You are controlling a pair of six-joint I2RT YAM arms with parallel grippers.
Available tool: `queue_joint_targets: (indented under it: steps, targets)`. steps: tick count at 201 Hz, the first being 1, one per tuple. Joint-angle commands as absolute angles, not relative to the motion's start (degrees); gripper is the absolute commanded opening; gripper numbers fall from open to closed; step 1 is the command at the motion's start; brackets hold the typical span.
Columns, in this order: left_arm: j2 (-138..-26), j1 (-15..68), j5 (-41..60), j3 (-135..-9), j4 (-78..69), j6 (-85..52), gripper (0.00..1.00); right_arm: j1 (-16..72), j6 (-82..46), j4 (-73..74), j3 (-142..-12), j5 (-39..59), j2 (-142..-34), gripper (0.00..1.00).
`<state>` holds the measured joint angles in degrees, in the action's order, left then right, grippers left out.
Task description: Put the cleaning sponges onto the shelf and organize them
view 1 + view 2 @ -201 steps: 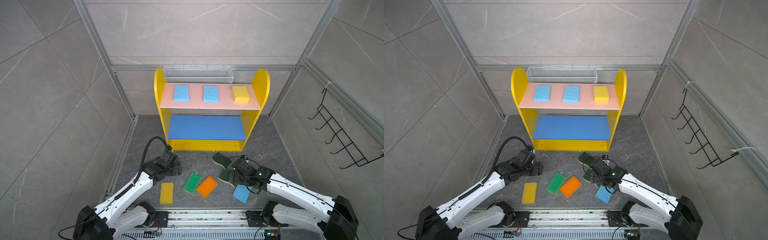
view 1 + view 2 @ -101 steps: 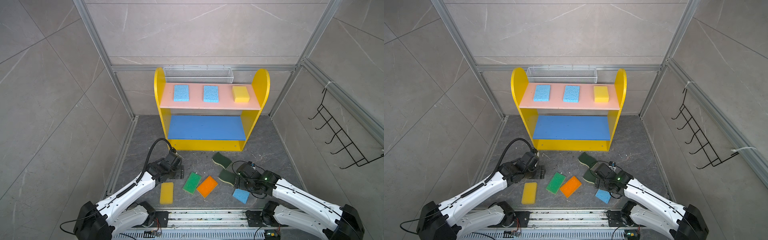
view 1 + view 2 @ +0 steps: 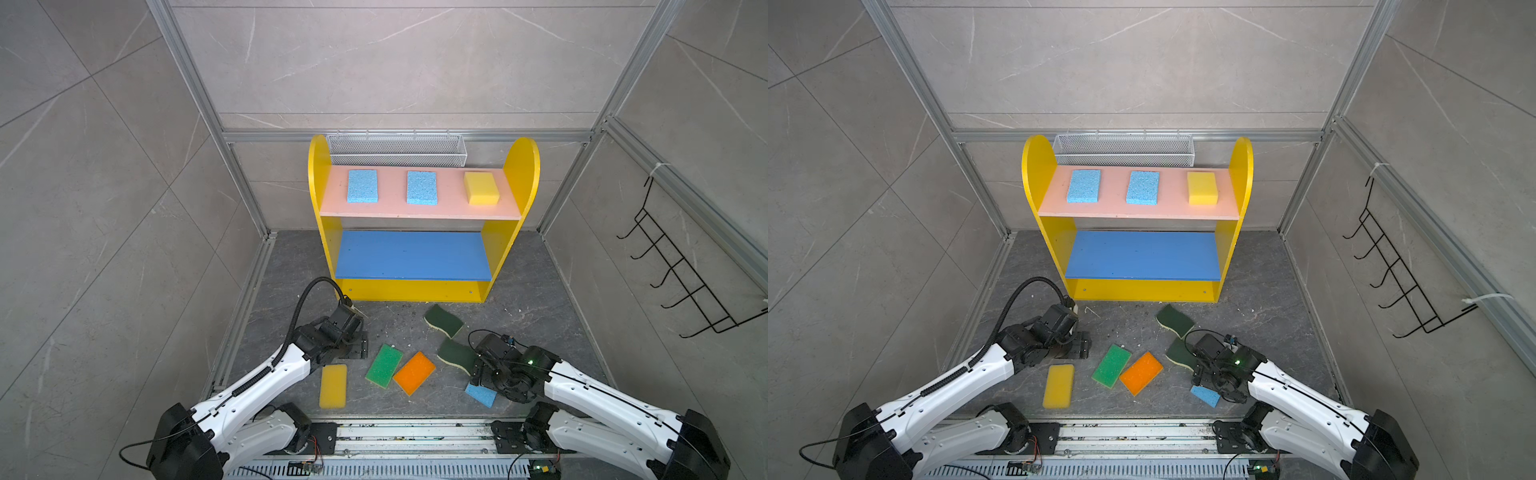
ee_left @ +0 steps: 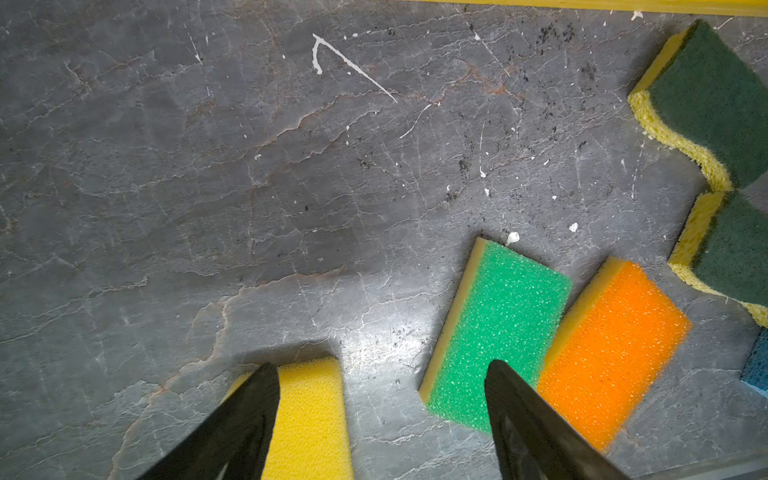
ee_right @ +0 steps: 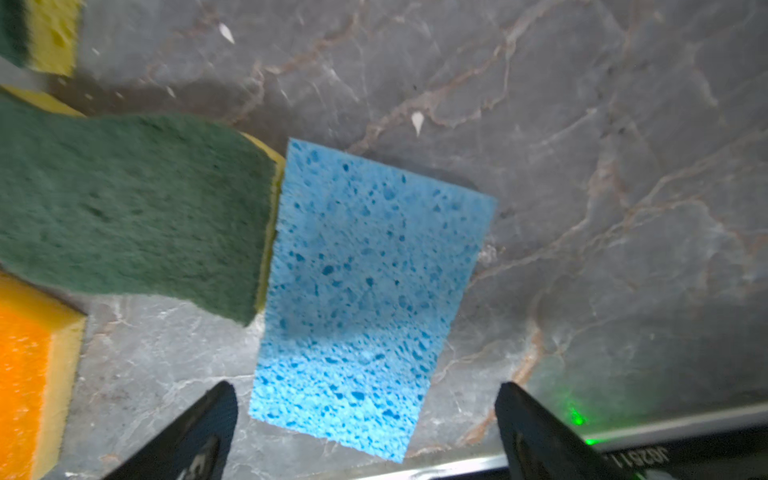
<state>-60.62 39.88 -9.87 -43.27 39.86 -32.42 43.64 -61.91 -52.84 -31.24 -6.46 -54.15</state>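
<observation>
Right wrist view looks straight down on the loose light blue sponge [image 5: 365,282], which lies flat on the grey floor [image 5: 602,208], one long edge close against the nearer dark-green sponge [image 5: 124,208]. The right gripper [image 5: 366,388] hangs over it, jaws wide apart and gripping nothing; one end of the sponge sits between the fingertips.

In a top view, the other dark-green sponge [image 3: 444,321] lies nearer the shelf [image 3: 449,208], while the orange sponge [image 3: 414,373] and green sponge [image 3: 384,365] lie side by side, at an angle to each other. The loose yellow sponge [image 3: 333,386] lies apart from them, on their left.

The left gripper [image 4: 381,368] hovers above the floor between the yellow and green sponges, jaws spread, holding nothing.

On the shelf's pink upper board two shelved blue sponges [image 3: 362,185] and a shelved yellow sponge [image 3: 481,188] sit in a spaced row. A wire basket [image 3: 397,149] hangs behind; a black hook rack [image 3: 681,274] is on the right wall.
</observation>
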Motion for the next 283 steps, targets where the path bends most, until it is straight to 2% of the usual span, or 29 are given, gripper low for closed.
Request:
queue_joint_targets:
  steps: [1, 50, 109, 177, 283]
  targets:
    - [-60.8, 40.1, -9.3, -45.6, 41.0, -33.5, 0.81, 43.7, -63.3, -54.6, -30.5, -5.3, -52.4, 0.99]
    - [-60.6, 40.1, -9.3, -45.4, 41.0, -34.0, 0.81, 44.9, -66.1, -52.0, -27.6, -3.6, -50.6, 0.99]
    - [-59.9, 40.1, -9.5, -45.1, 41.6, -34.3, 0.81, 50.3, -68.2, -49.5, -28.9, -5.4, -56.8, 0.99]
    - [-58.3, 40.1, -10.2, -44.5, 42.9, -34.6, 0.81, 50.6, -67.9, -45.2, -30.1, -5.7, -62.3, 0.99]
    - [-58.5, 40.1, -10.4, -44.3, 42.8, -34.9, 0.81, 50.6, -67.0, -49.6, -33.0, -9.3, -58.7, 0.99]
